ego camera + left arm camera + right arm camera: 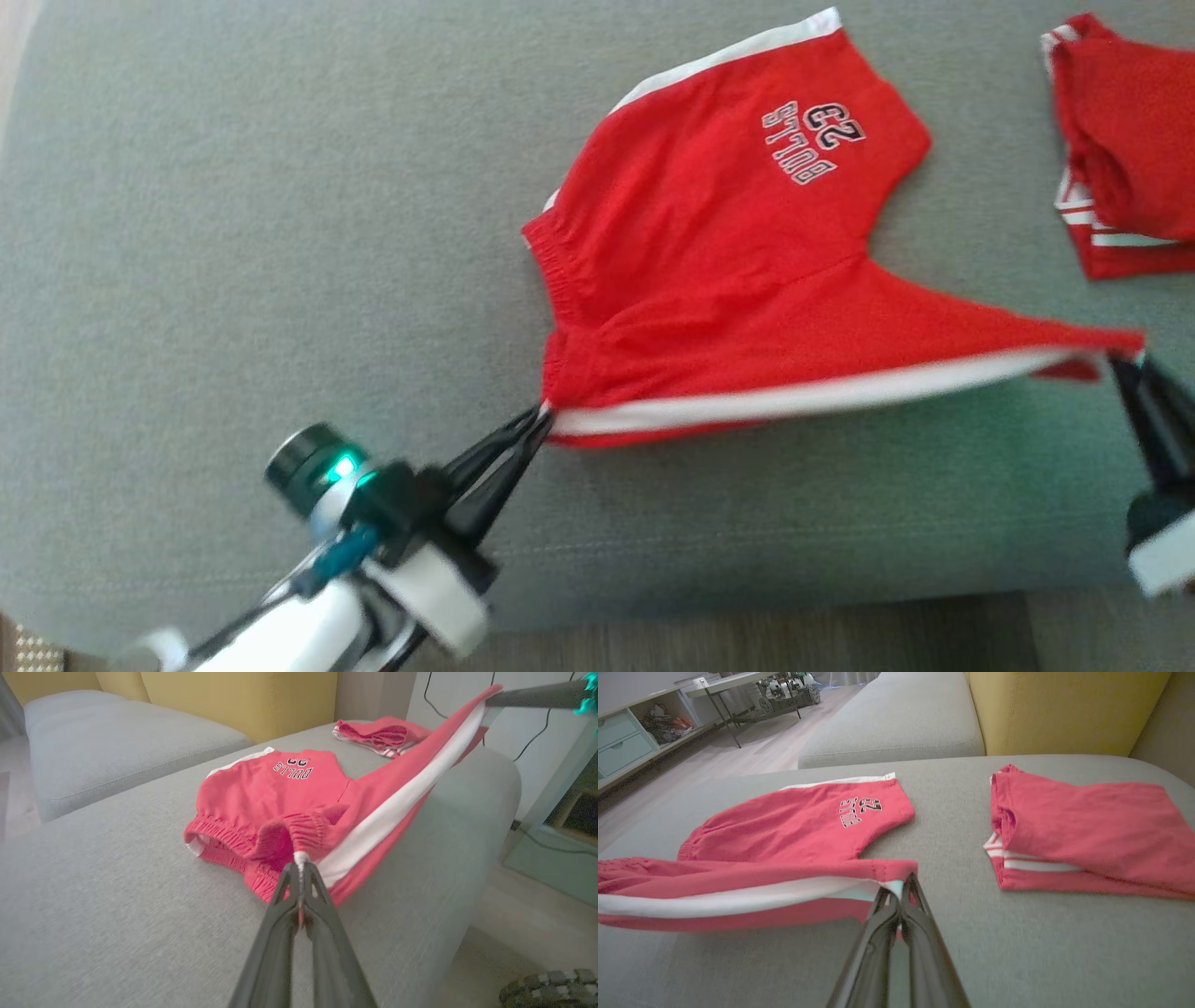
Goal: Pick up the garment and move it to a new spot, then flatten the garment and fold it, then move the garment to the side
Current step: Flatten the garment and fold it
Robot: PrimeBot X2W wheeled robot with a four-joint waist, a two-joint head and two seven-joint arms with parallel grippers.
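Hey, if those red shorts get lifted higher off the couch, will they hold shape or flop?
Probably flop: the red shorts are taut only along the striped edge stretched between the left gripper and right gripper, while the rest lies slack on the couch. Likely light, since two small pinches at the corners carry that edge.

Red white-striped shorts (709, 233), half flat on grey cushion (233, 233), near edge taut, raised.

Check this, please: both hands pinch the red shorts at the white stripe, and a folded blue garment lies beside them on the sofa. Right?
No: the folded garment is red, not blue, as the right wrist view shows. The left hand and right hand do pinch the shorts on the sofa.
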